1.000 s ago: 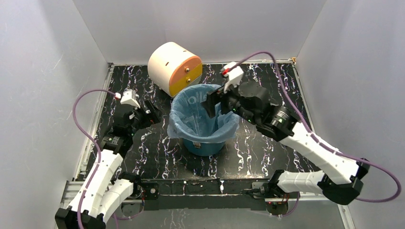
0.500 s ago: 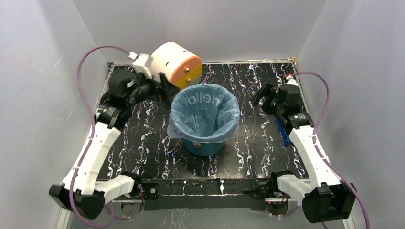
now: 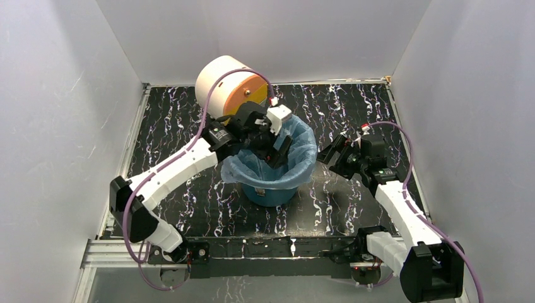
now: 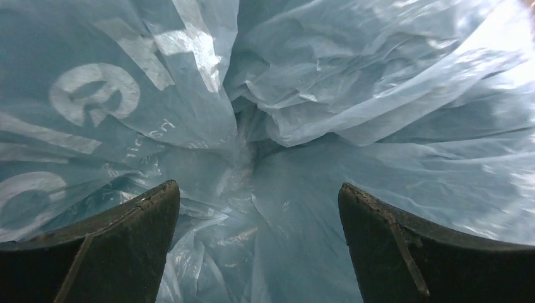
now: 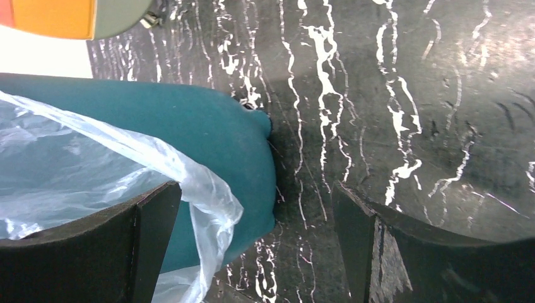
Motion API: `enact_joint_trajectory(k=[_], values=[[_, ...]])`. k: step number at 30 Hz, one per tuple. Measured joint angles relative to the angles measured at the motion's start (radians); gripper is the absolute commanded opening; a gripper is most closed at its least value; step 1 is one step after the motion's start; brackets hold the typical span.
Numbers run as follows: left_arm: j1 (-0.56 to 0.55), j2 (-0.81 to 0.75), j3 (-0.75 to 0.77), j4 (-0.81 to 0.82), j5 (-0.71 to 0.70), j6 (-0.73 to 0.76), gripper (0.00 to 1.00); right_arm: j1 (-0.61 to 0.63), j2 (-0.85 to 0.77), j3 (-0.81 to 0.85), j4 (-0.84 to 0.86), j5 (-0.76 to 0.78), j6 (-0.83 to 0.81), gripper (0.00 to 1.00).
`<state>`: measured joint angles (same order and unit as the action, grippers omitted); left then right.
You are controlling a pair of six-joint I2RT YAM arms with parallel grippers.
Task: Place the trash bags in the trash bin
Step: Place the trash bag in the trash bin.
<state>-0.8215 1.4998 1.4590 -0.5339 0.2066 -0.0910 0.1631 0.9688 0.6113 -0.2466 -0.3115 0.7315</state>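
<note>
Top external view: the thin, crinkly pale blue plastic bag [image 3: 299, 151] lines the round teal plastic bin [image 3: 271, 194]. Left gripper [image 3: 276, 146] dips inside it, jaws apart; right gripper [image 3: 332, 154] hangs beside, likewise apart. A snagging finger could tear the bag or tip the bin.

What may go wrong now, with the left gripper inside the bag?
The open left gripper points down into the thin bag: it may snag or tear the plastic, or drag it out of the bin on leaving. The right gripper, open beside the bin, may catch the loose bag edge over the rim.
</note>
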Motion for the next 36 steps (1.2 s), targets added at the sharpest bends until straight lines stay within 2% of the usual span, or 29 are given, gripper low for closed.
enact_joint_trajectory(k=[8,14,25,36], values=[[-0.033,0.052,-0.011,-0.023,-0.04,0.048,0.94,0.0,0.065,0.0,0.038,-0.09,0.021,0.99],[-0.043,0.069,-0.109,0.006,-0.046,0.055,0.93,0.0,0.072,-0.005,0.049,-0.119,0.052,0.99],[-0.053,0.133,-0.202,0.061,0.077,0.155,0.91,0.0,0.069,-0.02,0.054,-0.116,0.075,0.99],[-0.053,0.238,-0.229,0.053,0.063,0.171,0.91,0.0,0.0,-0.02,0.0,-0.05,0.061,0.99]])
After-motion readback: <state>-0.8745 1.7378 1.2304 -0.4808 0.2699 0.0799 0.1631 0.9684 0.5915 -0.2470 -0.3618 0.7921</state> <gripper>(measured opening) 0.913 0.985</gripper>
